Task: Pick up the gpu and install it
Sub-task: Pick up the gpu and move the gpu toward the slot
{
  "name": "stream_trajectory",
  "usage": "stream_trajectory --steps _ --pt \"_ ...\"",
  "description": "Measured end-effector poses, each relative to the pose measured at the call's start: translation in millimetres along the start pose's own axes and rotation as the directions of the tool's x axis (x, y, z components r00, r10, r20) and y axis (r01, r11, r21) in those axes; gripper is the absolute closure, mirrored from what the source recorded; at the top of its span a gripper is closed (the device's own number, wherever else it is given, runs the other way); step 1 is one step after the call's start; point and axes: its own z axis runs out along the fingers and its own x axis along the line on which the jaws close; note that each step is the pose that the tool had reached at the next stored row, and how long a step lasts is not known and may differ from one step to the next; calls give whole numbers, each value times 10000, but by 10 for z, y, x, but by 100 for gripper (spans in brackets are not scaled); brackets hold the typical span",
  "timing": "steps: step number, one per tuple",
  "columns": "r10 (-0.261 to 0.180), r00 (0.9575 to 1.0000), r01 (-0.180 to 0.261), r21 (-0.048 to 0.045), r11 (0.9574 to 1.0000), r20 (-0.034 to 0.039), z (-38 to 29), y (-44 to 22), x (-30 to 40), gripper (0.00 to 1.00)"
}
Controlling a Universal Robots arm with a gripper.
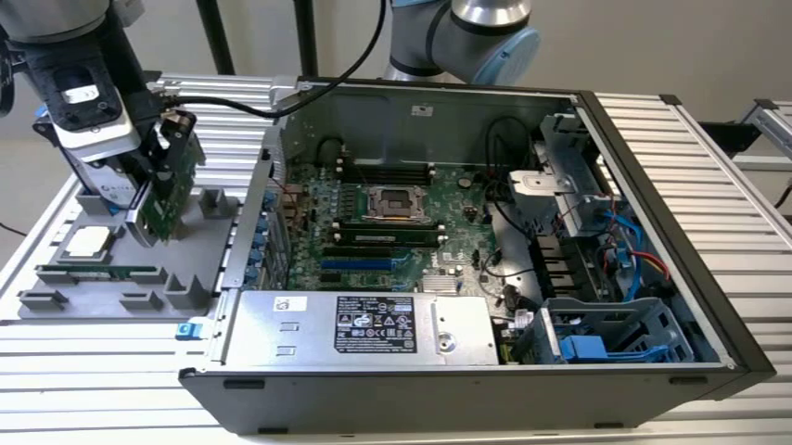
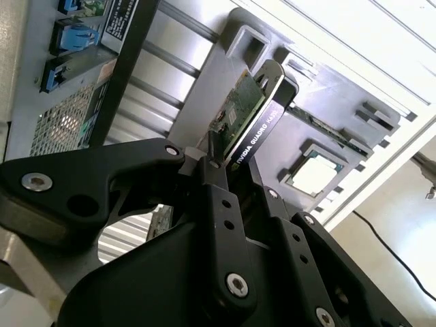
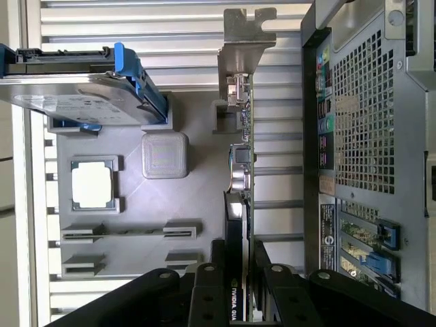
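Now the fingers [image 2: 214, 197] pinch the gpu [image 2: 246, 112] edge-on over the gray tray [image 3: 197, 184]; its faces are clamped. Held upright, probably to suit a slot.

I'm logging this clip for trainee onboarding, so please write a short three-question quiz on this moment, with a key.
1. Fill in: in the exterior view, the gray tray sits toward the exterior view's ____ of the open computer case.
2. True or false: the tool is shut on the gpu.
3. Choose one: the gpu is A) seated inside the case, B) held on edge over the tray, C) lying flat in the tray.
Key: 1 left; 2 true; 3 B.
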Motion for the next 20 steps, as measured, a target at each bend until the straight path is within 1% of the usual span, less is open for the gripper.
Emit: stream_trajectory --steps 5,20 --pt "0 10000 0 1 10000 -1 -36 2 0 100" --pt "1 10000 -1 0 10000 -1 -201 10 -3 100"
